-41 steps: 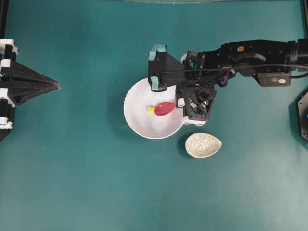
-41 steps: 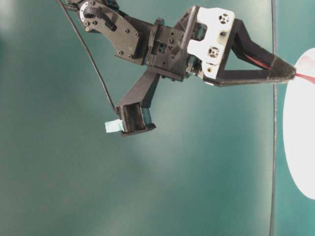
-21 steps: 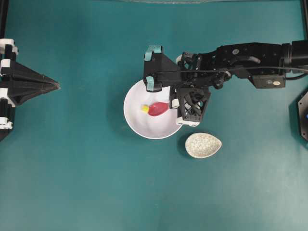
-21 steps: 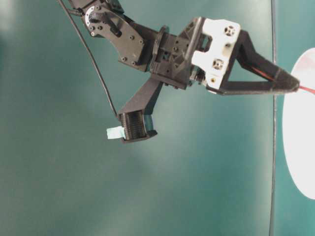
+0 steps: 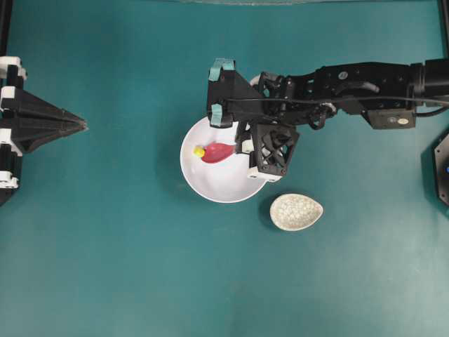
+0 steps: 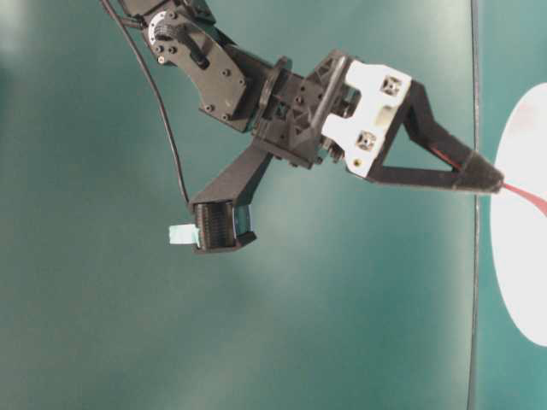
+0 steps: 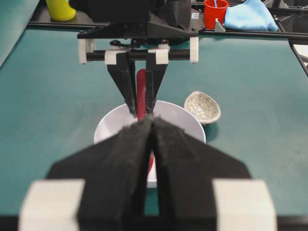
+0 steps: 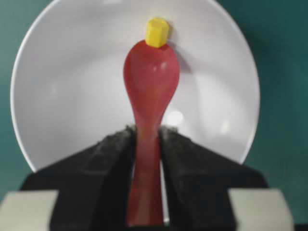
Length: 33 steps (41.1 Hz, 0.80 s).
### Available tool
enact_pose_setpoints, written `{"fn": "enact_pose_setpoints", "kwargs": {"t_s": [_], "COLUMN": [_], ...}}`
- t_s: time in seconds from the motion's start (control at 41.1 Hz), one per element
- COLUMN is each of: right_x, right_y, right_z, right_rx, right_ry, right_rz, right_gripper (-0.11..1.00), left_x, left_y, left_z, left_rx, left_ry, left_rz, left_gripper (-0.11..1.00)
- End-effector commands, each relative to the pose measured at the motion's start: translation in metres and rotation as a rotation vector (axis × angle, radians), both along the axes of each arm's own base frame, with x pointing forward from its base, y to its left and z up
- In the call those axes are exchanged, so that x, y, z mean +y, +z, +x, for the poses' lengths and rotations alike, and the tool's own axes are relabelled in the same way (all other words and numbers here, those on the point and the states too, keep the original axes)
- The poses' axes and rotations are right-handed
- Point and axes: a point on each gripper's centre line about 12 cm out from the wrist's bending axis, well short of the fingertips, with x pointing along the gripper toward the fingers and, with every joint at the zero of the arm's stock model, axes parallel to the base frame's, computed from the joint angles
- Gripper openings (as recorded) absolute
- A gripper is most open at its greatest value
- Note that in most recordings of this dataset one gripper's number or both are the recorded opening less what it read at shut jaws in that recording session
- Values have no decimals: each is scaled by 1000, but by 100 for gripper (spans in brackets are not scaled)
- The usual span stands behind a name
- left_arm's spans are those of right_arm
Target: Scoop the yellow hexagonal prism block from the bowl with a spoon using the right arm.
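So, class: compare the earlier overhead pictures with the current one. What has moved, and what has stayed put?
The right pincer, shut on the spoon, slid leftward across the bowl, pushing the yellow block ahead of the scoop's tip towards the left wall. The block sits at the tip, not in the scoop. The bowl, the speckled dish and the left pincer stayed put.
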Motion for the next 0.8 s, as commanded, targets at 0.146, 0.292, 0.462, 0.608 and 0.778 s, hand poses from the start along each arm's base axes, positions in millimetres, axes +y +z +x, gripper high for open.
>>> {"fn": "enact_pose_setpoints", "kwargs": {"t_s": [0.146, 0.292, 0.462, 0.608, 0.778], "right_x": [-1, 1, 3, 5, 7], "right_y": [16, 15, 14, 13, 14], "right_z": [7, 7, 6, 3, -1], "right_rx": [-76, -80, -77, -80, -102], "right_ry": [-9, -7, -1, 1, -6], "right_rz": [-12, -12, -12, -13, -12], "right_gripper": [25, 25, 25, 25, 25], "left_x": [0, 0, 0, 0, 0], "left_y": [10, 10, 10, 10, 10], "left_z": [3, 3, 2, 2, 2], "left_rx": [-29, -29, -31, -31, -31], "left_ry": [1, 1, 1, 1, 1], "left_rz": [4, 4, 4, 4, 4], "left_gripper": [0, 0, 0, 0, 0]}}
